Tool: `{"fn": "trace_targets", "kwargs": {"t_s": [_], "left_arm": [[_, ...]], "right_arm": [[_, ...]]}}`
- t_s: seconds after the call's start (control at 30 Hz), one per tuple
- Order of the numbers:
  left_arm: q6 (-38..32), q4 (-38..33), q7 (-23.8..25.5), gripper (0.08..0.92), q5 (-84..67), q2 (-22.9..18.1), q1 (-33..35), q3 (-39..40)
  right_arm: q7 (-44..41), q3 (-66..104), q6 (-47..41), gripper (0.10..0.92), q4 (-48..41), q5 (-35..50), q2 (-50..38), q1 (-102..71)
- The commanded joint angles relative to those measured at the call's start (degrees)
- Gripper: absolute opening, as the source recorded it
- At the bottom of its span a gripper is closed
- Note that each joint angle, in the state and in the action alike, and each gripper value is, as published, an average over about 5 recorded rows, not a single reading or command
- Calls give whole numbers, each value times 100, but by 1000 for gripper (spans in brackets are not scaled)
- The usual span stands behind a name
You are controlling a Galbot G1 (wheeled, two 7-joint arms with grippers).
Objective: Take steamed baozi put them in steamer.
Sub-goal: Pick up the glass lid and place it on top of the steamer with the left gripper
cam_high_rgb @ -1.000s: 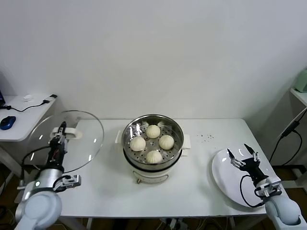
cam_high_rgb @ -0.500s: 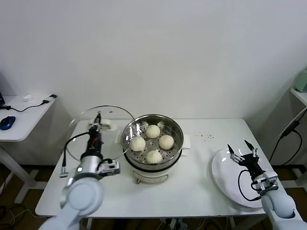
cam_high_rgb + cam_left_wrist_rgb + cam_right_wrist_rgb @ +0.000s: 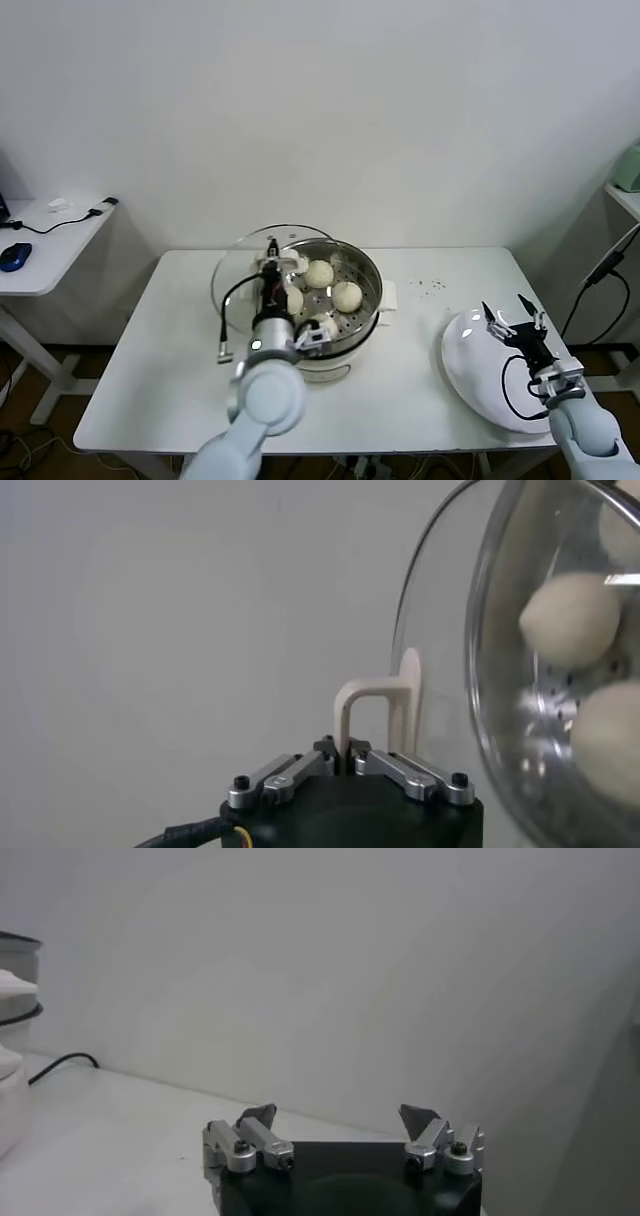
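So the steamer (image 3: 322, 305) sits around the middle of the frame on the white desk (image 3: 150, 370), shiny steel pot on a white base, w/ the perforated tray showing inside. The steamed baozi (image 3: 346, 295) are already in it: from the head cam I can make out one at the back, one on the right, and two more partly blocked by the arm, toward the left and front of the tray. Left tool (image 3: 270, 262) is just left of center, right at the pot's left rim, clenched on the white handle of the glass lid (image 3: 240, 270). Lid is held roughly level, overlapping the left side of the pot. In the left wrist cam you can see the tool (image 3: 344, 750) w/ its fingers pinched together on the handle's white loop, and the lid (image 3: 440, 600) curving up the right side of the frame, w/ buns (image 3: 570, 620) visible thru the glass. Right tool (image 3: 514, 322) is over at the lower right of the frame, hovering above the big white plate (image 3: 470, 375) near the desk's right edge, fingers spread apart and holding nothing. Right wrist cam agrees: tool (image 3: 340, 1120) wide open, w/ a bit of the pot at the far left edge.
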Motion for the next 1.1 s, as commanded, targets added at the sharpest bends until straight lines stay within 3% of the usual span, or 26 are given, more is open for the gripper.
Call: {"fn": "trace_targets", "kwargs": {"t_s": [0.03, 1.1], "left_arm": [[203, 1155, -283, 147, 388, -1025, -333, 513], [278, 1759, -540, 147, 41, -895, -442, 380]], "right_arm": [[6, 80, 11, 823, -45, -24, 4, -18], [-46, 136, 75, 823, -129, -158, 50, -12]]}}
